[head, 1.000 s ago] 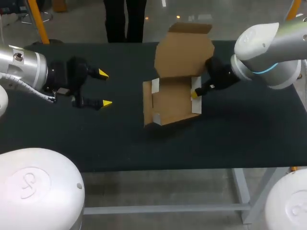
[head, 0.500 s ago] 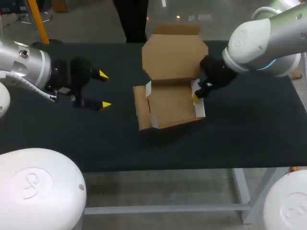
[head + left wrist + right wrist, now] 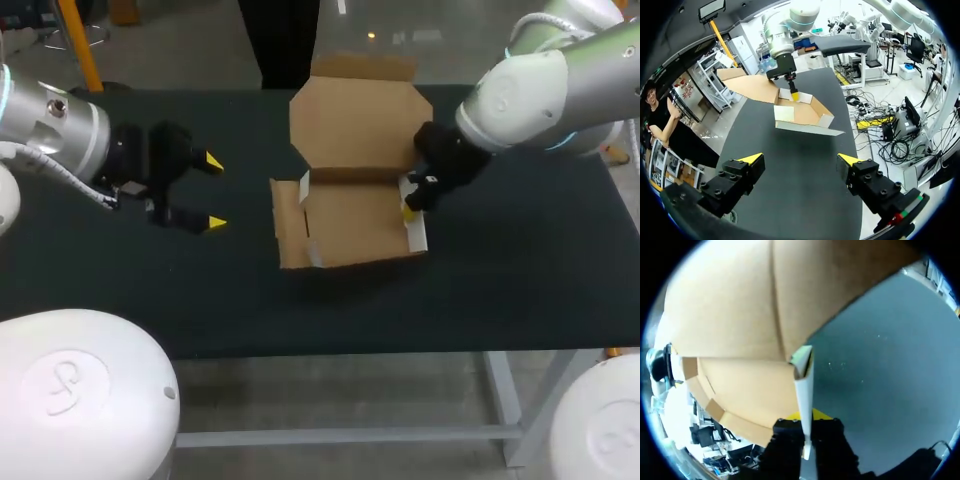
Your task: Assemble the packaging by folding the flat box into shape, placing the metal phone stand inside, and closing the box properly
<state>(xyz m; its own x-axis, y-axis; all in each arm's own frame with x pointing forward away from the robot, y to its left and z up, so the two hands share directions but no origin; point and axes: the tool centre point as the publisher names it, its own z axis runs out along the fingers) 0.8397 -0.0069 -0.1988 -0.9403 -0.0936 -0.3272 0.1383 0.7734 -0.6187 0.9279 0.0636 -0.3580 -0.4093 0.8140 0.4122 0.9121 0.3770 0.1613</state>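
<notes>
Nearest us, our left gripper hangs over the left part of the dark table. Its two yellow-tipped fingers are spread wide with nothing between them, and it is well apart from the cardboard box. That box lies near the table's middle, folded into a shallow open tray, and its left side flap leans outward. Our right gripper comes in from the right and pinches the tray's white-faced right wall; the right wrist view shows this wall standing between its fingers. Beyond the tray, the lid stands open, tilted up and back toward the table's far edge.
</notes>
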